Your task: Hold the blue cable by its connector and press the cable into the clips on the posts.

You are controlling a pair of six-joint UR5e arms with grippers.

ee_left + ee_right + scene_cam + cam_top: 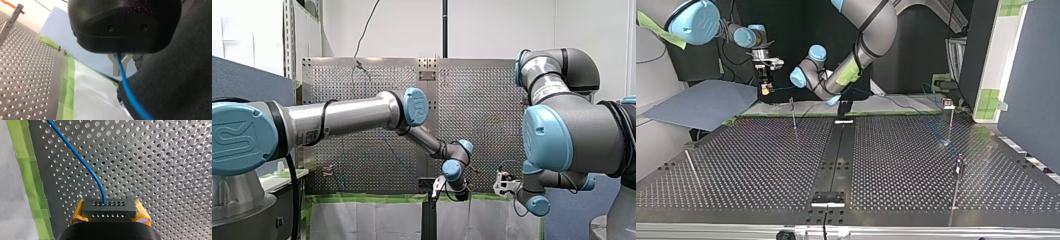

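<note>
1. In the right wrist view, closest to the lens, my right tool (110, 213) is clenched on the black connector (109, 206). Its yellow pads (78, 214) press against the connector's two ends.
2. The blue cable (82, 161) leaves the connector's holed face and curves away over the perforated desk (162, 170).
3. Beyond the cable, a strip of green tape (27, 170) borders the desk, and a white sheet (10, 195) lies outside it.
4. In the left wrist view, the black housing of my left tool (126, 65) fills the near field. The blue cable shows at its tip and passes beside a dark rounded casing (175, 87). I cannot tell whether this tool is released or clenched.
5. Farther off in that view lie the desk, the tape and a blue-grey board (62, 37), with a grey holed post (11, 21) at the desk.
6. In the top view, nearest the camera, a near post (956, 182) carries a dark clip (960, 162). A thin leaning rod (692, 169) stands at the view's left.
7. Deeper in stand a left far post (793, 114) and a right far post (949, 122).
8. Farthest away, at the desk's far edge, my right tool hangs raised at the view's left. My left arm reaches low near the central rail (836, 150).
</note>
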